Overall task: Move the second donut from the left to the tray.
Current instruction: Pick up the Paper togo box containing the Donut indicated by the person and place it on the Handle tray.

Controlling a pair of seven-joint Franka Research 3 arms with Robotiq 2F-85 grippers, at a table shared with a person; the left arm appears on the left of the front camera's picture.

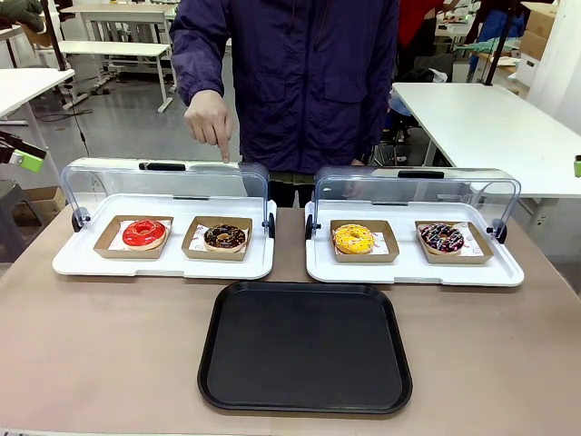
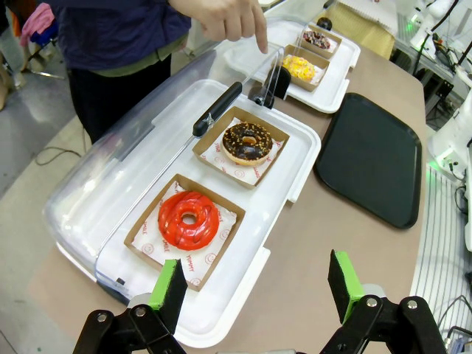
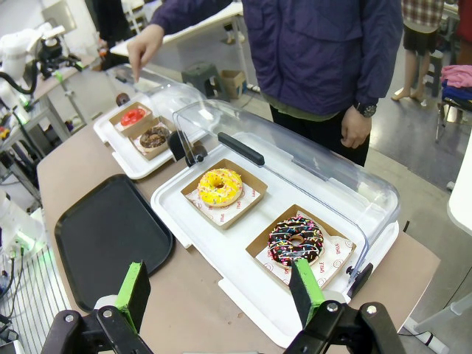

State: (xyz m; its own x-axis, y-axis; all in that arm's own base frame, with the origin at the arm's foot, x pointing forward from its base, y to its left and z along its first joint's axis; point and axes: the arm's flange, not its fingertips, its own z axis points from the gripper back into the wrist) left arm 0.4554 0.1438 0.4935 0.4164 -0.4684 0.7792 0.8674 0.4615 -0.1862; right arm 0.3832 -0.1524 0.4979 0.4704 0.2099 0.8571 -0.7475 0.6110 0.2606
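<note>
We see a room of white benches (image 1: pixel 481 118) and, before us, a broad tan table (image 1: pixel 109 363). The black tray (image 1: pixel 305 347) lies nearest. Behind it, the left white lidded tray (image 1: pixel 82 263) holds the chocolate donut (image 1: pixel 224 237), with a person's hand (image 1: pixel 209 123) pointing above. The left gripper (image 2: pixel 257 274) and right gripper (image 3: pixel 219 276) are both spread wide.
</note>
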